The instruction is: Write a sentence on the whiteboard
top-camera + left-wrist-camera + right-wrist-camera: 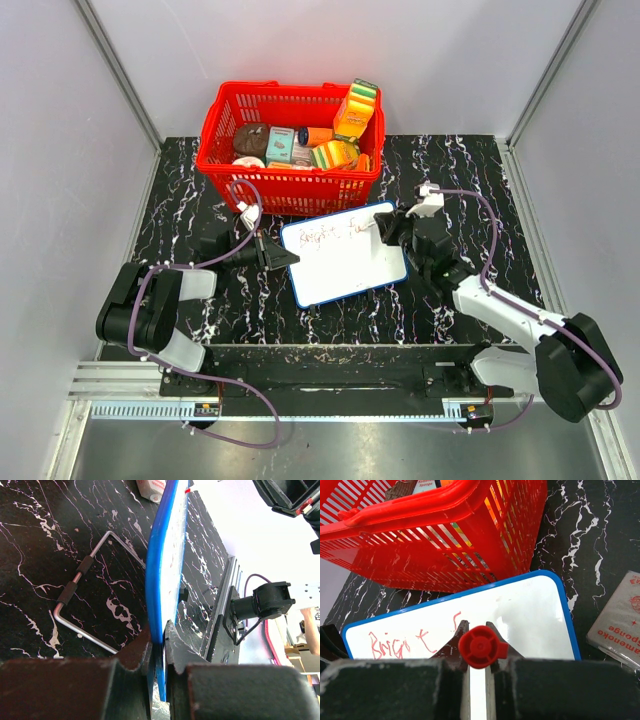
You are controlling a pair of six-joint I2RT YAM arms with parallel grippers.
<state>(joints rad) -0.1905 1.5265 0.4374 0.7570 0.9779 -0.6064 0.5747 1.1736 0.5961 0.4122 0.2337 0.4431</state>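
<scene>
**Both pincers clamped: one on the board, one on a marker**

The left gripper is closed tight on the blue frame of the whiteboard. The board runs edge-on up the middle of the left wrist view. The right gripper is closed around a red marker. The marker's round butt end faces the camera at lower centre, and its tip is hidden.

In the overhead view the whiteboard sits slightly skewed at the middle of the frame, on the black marbled table between the two grippers. The sentence is red scrawl along the board's upper edge, starting with something like "Brigot" and then the start of another word.

A red basket of packaged goods stands just above the board. A sponge packet lies at the right edge of the right wrist view. A bent wire handle lies on the table in the left half of the left wrist view.
</scene>
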